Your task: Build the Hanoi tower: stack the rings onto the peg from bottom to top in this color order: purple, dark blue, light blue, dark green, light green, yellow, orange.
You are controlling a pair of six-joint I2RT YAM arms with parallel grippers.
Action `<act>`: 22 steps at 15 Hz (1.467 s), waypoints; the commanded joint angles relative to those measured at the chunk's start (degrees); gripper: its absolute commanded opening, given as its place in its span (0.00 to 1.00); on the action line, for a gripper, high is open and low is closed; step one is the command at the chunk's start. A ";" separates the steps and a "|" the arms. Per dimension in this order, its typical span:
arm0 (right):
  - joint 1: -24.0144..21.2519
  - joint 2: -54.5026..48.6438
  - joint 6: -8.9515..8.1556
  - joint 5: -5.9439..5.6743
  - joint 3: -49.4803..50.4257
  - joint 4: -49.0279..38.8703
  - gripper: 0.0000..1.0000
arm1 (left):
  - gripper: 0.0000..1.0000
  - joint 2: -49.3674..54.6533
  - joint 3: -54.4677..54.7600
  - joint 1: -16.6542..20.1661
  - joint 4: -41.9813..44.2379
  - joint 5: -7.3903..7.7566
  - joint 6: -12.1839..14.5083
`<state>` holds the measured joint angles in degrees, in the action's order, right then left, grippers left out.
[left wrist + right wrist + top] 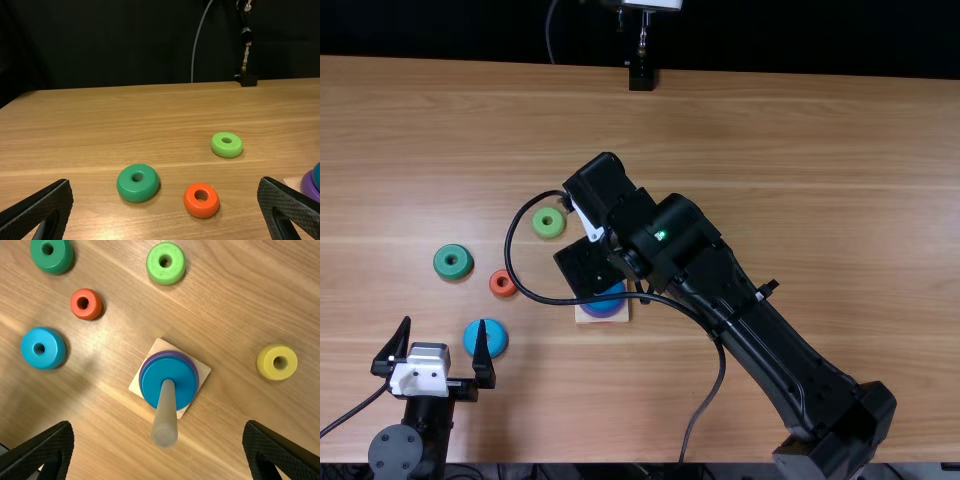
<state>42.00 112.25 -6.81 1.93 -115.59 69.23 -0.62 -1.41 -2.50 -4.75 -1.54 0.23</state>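
On table (235, 300), yellow ring (267, 371), right wrist view

Site appeared to be a robotics lab: black jointed robot arms (765, 345) stood at a light brown wooden table (840, 200) before a black backdrop (125, 45).

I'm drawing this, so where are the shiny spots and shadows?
Right wrist view: soft glare on the table beside the orange ring; left wrist view: a small shadow beside the dark green ring; top view: a green light on the right arm.
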 commanded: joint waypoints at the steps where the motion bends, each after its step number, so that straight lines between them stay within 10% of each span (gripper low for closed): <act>1: 0.28 0.52 -0.36 -0.04 -1.30 -1.35 1.00 | 1.00 0.62 1.41 0.66 -0.94 -0.57 0.72; 9: -10.97 -14.60 -0.15 -0.88 13.37 -32.47 1.00 | 1.00 0.62 1.41 0.66 -0.94 -0.46 0.72; 13: -16.77 -30.68 0.59 -12.06 30.34 -52.51 1.00 | 1.00 0.62 1.41 0.66 -0.94 -0.46 0.72; 14: -18.97 -36.05 0.59 -13.11 35.79 -56.51 1.00 | 1.00 0.62 1.41 0.66 -0.94 -0.46 0.72; 22: -37.25 -78.50 1.22 -12.59 84.92 -68.64 1.00 | 1.00 0.62 1.41 0.66 -0.94 -0.46 0.72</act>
<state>5.74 35.29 -5.85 -10.33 -32.40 0.89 -0.62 -1.41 -2.50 -4.73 -1.54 0.21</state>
